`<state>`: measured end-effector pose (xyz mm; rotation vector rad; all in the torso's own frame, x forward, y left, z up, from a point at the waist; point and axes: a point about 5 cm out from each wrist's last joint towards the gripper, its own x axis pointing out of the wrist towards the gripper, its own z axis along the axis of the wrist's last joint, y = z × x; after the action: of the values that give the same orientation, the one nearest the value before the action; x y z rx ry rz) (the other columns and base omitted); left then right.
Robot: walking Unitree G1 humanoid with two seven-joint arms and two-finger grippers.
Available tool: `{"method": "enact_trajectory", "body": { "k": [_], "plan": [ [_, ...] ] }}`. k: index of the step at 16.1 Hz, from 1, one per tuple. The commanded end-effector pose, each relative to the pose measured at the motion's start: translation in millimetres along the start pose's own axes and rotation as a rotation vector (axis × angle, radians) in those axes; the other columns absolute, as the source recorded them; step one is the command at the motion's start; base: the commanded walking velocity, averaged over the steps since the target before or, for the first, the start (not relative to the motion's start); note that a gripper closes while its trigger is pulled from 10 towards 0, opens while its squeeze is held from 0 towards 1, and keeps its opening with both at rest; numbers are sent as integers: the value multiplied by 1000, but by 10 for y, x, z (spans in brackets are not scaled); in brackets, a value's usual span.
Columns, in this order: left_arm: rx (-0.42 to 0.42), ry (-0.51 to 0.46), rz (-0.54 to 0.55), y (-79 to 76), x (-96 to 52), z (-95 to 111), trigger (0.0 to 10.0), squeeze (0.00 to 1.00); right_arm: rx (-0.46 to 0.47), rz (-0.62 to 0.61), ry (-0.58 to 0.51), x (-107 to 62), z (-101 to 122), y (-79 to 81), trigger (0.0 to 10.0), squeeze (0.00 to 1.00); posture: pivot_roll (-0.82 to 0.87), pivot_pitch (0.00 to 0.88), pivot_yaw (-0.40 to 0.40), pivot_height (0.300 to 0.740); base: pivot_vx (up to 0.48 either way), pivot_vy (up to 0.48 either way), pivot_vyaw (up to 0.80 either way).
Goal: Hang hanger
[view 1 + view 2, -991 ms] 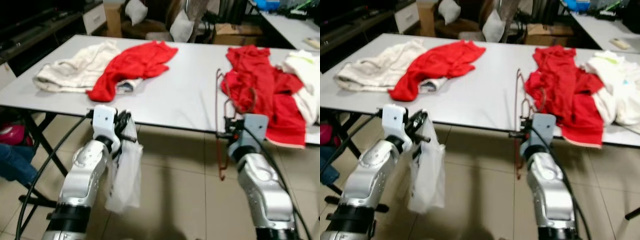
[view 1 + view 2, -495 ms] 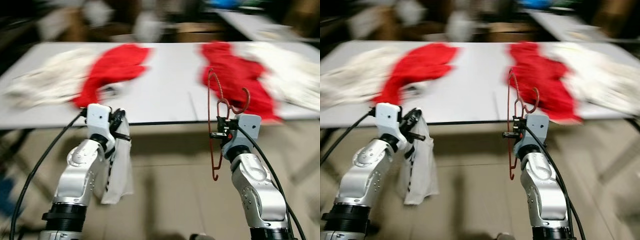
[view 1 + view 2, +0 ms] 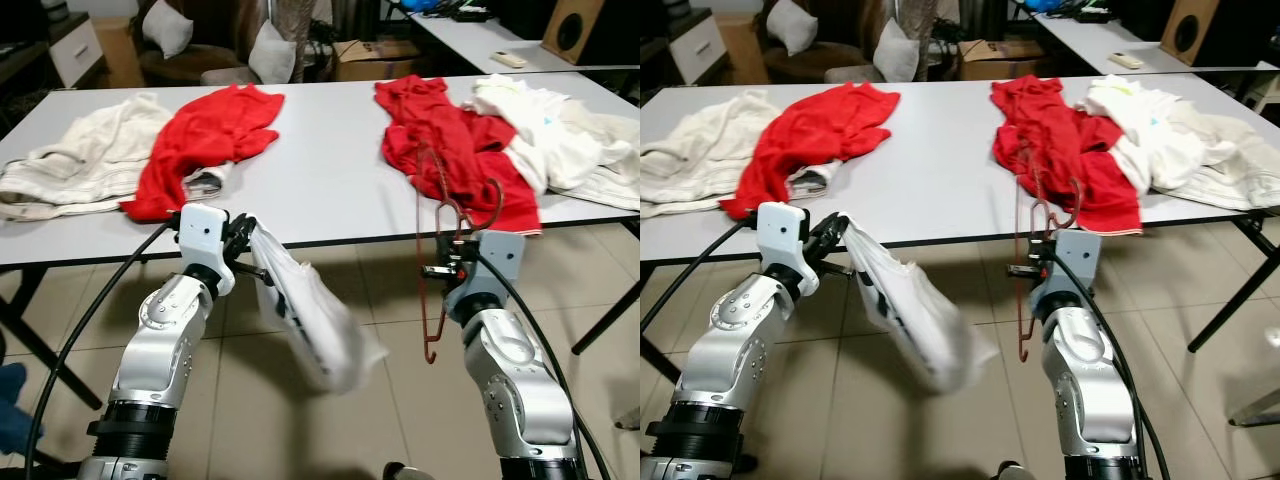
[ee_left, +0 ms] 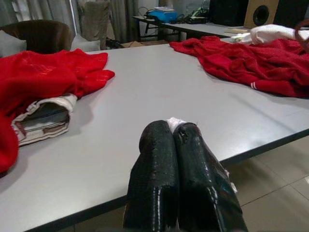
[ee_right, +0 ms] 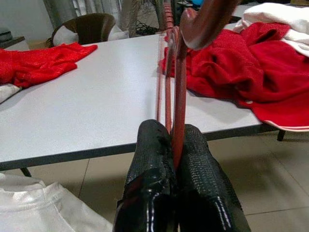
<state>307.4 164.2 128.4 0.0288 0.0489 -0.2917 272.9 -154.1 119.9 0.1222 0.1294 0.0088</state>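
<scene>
The right gripper (image 5: 175,145) is clamped on a dark red hanger (image 3: 437,262), which it holds upright in front of the near edge of a long grey table (image 3: 330,180); the hook curls above the black fingers (image 5: 152,159) and the wire frame drops below them toward the tiled floor (image 3: 390,400). To its left, the left gripper (image 4: 173,137) is pinched shut on a white garment (image 3: 305,320), a corner of fabric showing between the fingertips, and the cloth swings out blurred beneath the table edge, between the two silver arms. On the table behind lie a red garment (image 3: 205,130) partly over a cream one (image 3: 75,160) at the left, and at the right a second red garment (image 3: 450,150) beside a heap of white clothes (image 3: 560,140). Cushions (image 3: 270,50) and cardboard boxes (image 3: 370,60) stand beyond the table.
</scene>
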Motion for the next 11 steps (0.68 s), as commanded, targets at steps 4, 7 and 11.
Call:
{"method": "enact_trajectory", "body": {
  "k": [4,7,11],
  "plan": [
    [10,0,3,3,-1,12,10000,0,-2,3,-7,13,43,-12,10000,0,-47,0,17,740,0,417,0],
    [10,0,4,7,-6,10,10000,0,-1,6,-3,15,38,-10,10000,0,-48,0,18,740,0,417,0],
    [7,3,-6,-4,-8,2,10000,0,3,3,0,1,29,-12,10000,0,-52,0,24,740,0,415,0]
  ]
}}
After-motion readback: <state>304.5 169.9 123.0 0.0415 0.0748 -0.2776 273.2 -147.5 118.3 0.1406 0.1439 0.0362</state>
